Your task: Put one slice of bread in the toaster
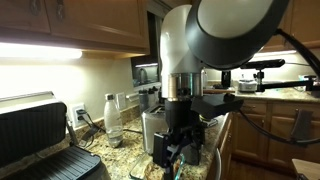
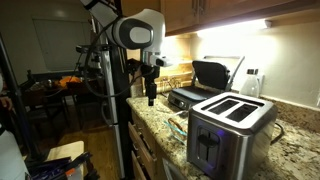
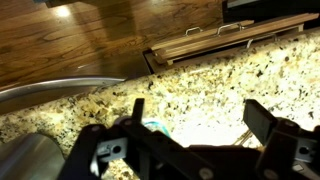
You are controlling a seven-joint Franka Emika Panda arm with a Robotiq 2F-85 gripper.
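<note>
Standing nearest in an exterior view, the toaster rests on the speckled tabletop, its two top slots facing up with no bread showing in them. Beyond it the claw hangs over the tabletop edge, spread wide and holding nothing. Farther back sit the black grill press and a bottle. The slice of bread cannot be picked out for certain; a pale patch just beside the toaster is too small to tell. Bread should be light, soft and easily crushed, so a gentle pinch across its flat faces near the crust seems best.
</note>
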